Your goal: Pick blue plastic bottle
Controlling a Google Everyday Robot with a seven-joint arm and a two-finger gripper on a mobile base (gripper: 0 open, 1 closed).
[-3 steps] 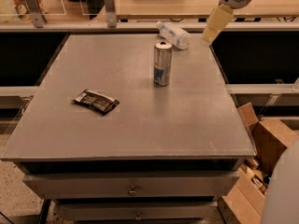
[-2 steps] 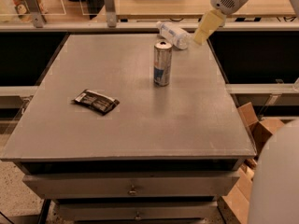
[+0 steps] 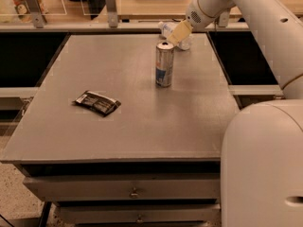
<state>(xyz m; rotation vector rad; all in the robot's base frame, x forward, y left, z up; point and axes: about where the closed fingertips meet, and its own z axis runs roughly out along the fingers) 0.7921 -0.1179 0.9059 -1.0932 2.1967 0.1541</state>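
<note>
The blue plastic bottle lies on its side at the far edge of the grey table, mostly hidden behind my gripper. My gripper, with pale yellow fingers, hangs right over the bottle at the table's back right. A silver-and-blue drink can stands upright just in front of the bottle and gripper.
A dark snack packet lies on the left middle of the table. My white arm reaches in from the right, and its base fills the lower right. A shelf with clutter runs behind the table. Drawers sit below the tabletop.
My gripper has moved left and down from beyond the table's back right corner onto the bottle. The arm now fills much more of the right side. The can and packet have not moved.
</note>
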